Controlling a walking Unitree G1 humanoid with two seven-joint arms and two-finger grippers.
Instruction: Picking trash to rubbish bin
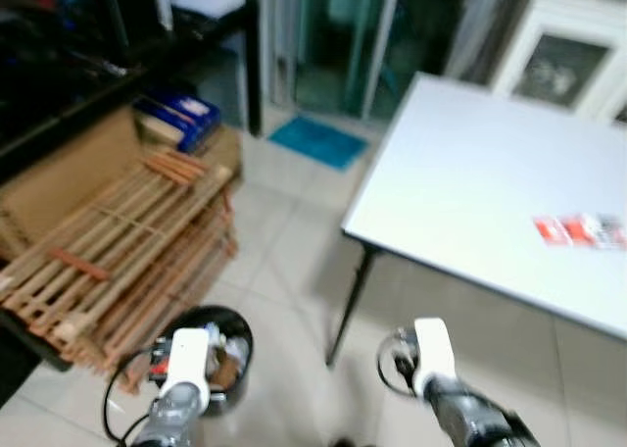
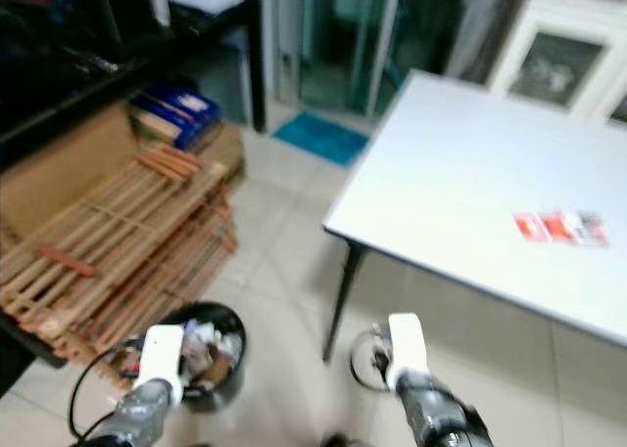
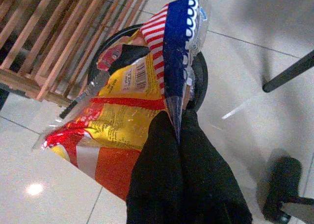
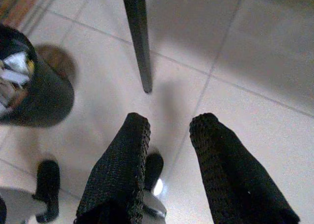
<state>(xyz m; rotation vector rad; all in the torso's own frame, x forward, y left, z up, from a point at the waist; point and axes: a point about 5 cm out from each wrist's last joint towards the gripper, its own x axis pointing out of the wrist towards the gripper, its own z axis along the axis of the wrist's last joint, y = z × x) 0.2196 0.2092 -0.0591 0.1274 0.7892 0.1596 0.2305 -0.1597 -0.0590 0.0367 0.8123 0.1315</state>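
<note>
Foil, red and yellow with a blue-and-white striped edge: a crumpled snack wrapper (image 3: 132,106) is pinched between the two black fingers (image 3: 162,175) of the left gripper (image 3: 179,135), which are pressed together on its lower edge. In the left wrist view the wrapper hangs above the rim of the black rubbish bin (image 3: 198,76), which stands on the pale tiled floor (image 1: 284,271) just beside a stack of wooden slats (image 1: 118,251). From the head camera the bin (image 1: 230,344) sits at the lower left, already holding mixed paper and packaging scraps, with the left arm's white wrist housing (image 1: 186,364) directly over its near edge. The right gripper (image 4: 169,130) hangs above bare tile with its fingers (image 4: 122,155) spread apart, nothing between them; a dark table leg (image 4: 137,37) stands just ahead of it and the bin shows at the edge of that view. The white table (image 1: 490,182) occupies the right of the scene, and on its top, well apart from both arms, lie small red and white packets (image 1: 578,229), too blurred to identify further. A cardboard sheet (image 1: 69,173) leans behind the slats, a blue box (image 1: 181,114) rests beyond it, and a blue mat (image 1: 318,140) lies on the floor near the glass door. The head views are slightly motion-blurred.
</note>
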